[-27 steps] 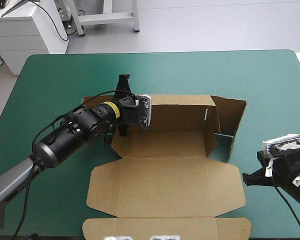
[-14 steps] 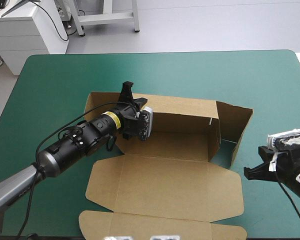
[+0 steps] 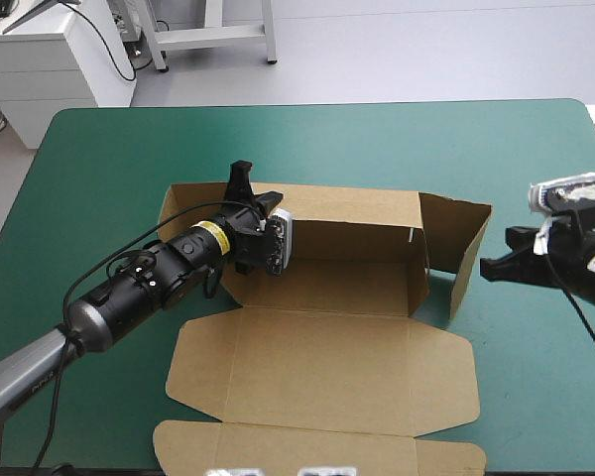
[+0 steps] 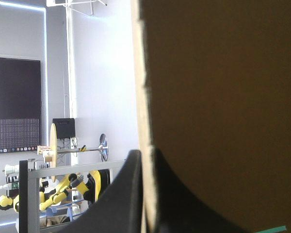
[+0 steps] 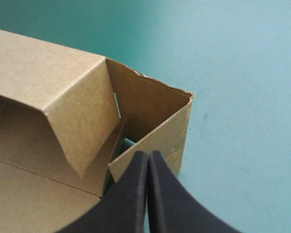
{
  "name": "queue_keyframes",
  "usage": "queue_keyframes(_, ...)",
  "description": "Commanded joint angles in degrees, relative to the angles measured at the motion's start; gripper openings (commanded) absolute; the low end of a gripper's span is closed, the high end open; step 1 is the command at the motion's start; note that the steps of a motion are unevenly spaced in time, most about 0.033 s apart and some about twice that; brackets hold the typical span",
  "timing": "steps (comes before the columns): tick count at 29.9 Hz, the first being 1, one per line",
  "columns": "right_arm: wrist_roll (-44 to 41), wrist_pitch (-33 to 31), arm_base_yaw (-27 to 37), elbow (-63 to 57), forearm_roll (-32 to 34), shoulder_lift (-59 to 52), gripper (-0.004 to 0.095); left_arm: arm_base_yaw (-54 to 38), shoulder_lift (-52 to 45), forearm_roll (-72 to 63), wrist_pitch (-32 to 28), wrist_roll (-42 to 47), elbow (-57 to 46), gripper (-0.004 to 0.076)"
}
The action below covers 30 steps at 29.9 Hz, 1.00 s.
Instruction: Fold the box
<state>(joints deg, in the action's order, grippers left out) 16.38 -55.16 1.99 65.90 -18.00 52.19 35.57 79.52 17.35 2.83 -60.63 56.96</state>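
Pale grey floor [image 3: 426, 50] — white cabinet [image 3: 40, 74] at far left.

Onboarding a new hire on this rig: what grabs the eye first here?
The brown box, half-formed mid-table: its back wall is up and its lid panels lie flat toward the near edge. The left gripper is clamped on that back wall near its left end. The right gripper, fingers shut, sits close beside the box's right end flap.

Teal-green table [image 3: 109, 139], brown box [image 3: 327, 367] on it (lid flat)
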Motion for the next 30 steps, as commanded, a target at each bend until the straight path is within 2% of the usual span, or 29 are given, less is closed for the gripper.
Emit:
queue_keyframes(1, 0.8, 2.8, -0.2, 5.8, -2.3, 5.5, -0.0019, -0.4, -2.4, -0.2, 1.6, 0.9, 1.1, -0.0008)
queue_keyframes(5, 1.0, 1.3, -0.2, 12.0, -4.0, 13.4, -0.0019, -0.4, -2.9, 0.2, 2.7, 1.5, 1.1, -0.0008)
queue_keyframes(12, 0.4, -5.3, -0.2, 25.5, -5.8, 27.0, -0.0017, -0.4, -2.9, 0.5, 4.8, 1.5, 1.1, -0.0008)
queue_keyframes(20, -3.3, -15.4, -0.2, 36.0, -5.5, 40.0, -0.0013, -0.4, -2.8, 0.5, 4.7, 1.5, 1.1, -0.0008)
queue_keyframes(27, -4.8, -16.0, -3.0, 36.1, -4.9, 43.3, -0.0013, -0.4, -2.8, 0.5, 4.7, 1.5, 1.1, -0.0008)
queue_keyframes(30, -6.1, -16.0, -5.1, 36.1, -2.3, 43.4, -0.0013, -0.4, -2.7, -0.1, 4.7, 1.5, 1.1, -0.0008)
